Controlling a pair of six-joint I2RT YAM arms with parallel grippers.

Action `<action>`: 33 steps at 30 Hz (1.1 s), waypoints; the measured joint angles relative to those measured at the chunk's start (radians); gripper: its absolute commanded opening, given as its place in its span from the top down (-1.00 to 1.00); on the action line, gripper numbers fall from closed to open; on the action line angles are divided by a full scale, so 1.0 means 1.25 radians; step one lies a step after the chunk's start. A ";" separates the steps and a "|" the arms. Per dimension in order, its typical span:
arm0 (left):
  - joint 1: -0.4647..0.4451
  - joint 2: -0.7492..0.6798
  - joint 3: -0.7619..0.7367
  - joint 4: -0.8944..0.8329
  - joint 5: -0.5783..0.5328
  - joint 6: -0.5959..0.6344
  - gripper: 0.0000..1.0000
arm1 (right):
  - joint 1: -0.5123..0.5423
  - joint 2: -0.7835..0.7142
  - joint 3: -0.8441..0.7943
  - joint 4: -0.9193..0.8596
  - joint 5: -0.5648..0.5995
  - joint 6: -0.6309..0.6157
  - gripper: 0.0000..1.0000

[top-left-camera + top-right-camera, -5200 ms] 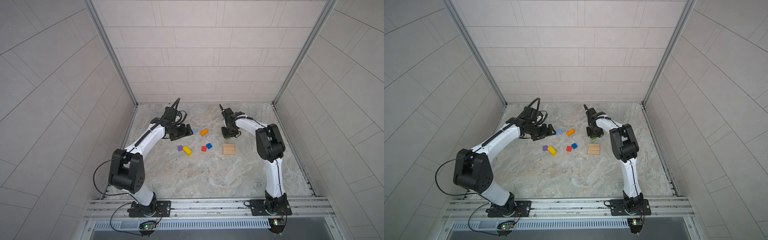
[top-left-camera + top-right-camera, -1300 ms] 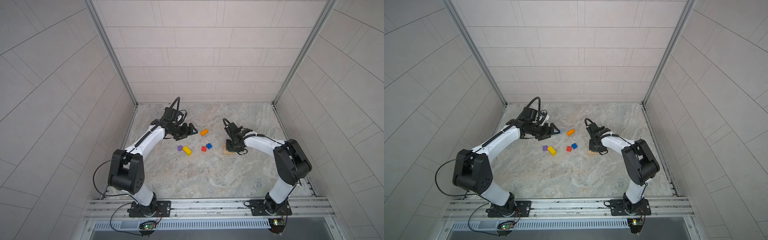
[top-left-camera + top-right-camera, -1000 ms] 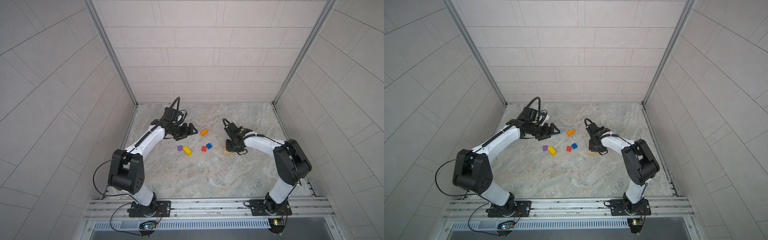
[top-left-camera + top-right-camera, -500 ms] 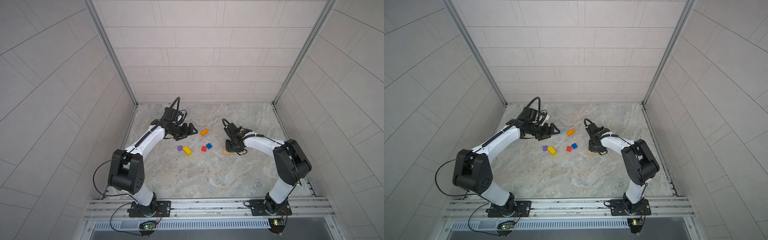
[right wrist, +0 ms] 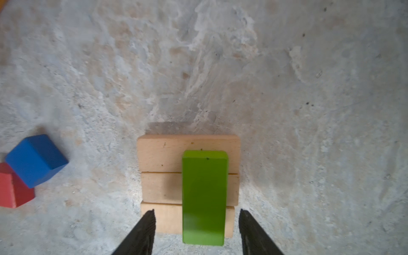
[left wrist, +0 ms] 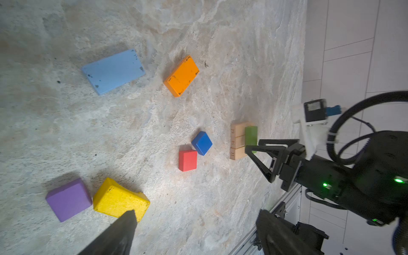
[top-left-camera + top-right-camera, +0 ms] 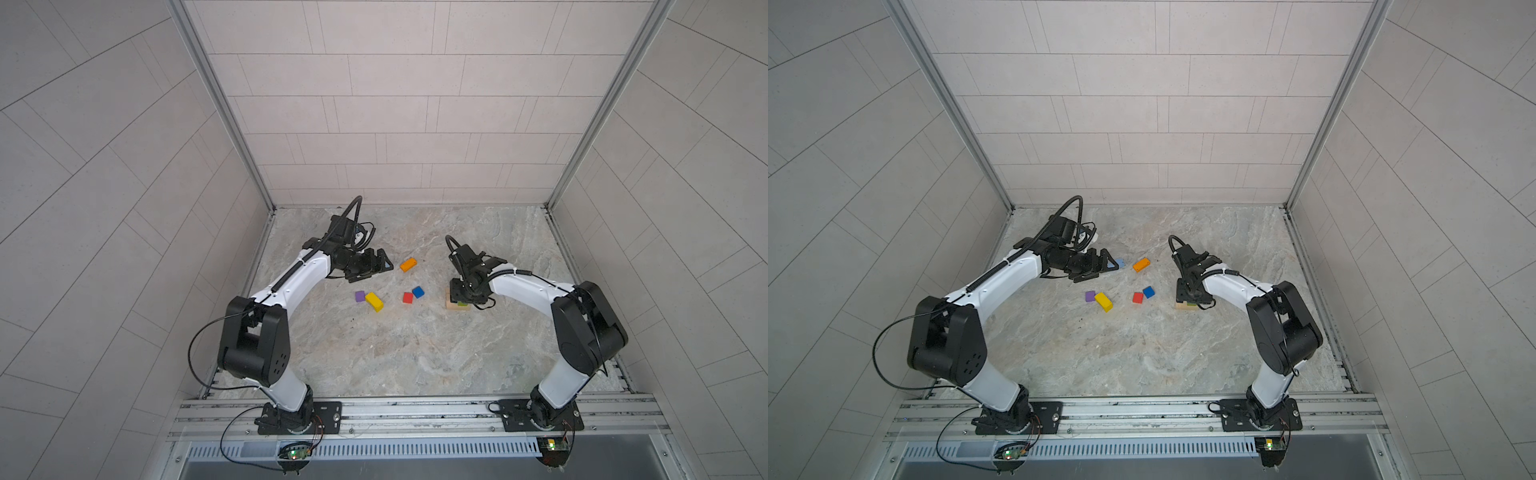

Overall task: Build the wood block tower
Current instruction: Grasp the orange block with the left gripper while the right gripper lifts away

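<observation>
Nearest me, yellow brick [image 7: 374, 301] and purple cube [image 7: 360, 296] sit just beside each other, loose. A bit further in, red cube [image 7: 408, 297] and blue cube [image 7: 418, 292] lie corner to corner, also loose.

Level with those, on the right side, is the tower [image 7: 451, 304]: 3 tan bars [image 5: 161, 154] pushed flush into a square base, with green brick [image 5: 204, 194] lying flat across all 3, off-centre toward 1 edge. Right gripper [image 5: 196, 212] is over it. A second ago its fingers were pinched in on the green brick; now they stand spread on either side of it, with a gap on both sides and nothing held. So the release is just done, layer 2 has its first brick, and there looks to be space beside it for 1 more.

Further back lie orange brick [image 7: 408, 264], then light-blue brick [image 7: 1120, 262], both untouched. Left gripper [image 6: 196, 213] hangs by the light-blue one, fingers wide apart, empty, same as a second ago. 6 coloured blocks are left to stack.
</observation>
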 measured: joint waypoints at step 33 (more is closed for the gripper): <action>-0.156 0.432 0.516 -0.232 -0.281 0.302 -0.66 | -0.157 -0.341 -0.171 0.009 -0.161 -0.066 -0.69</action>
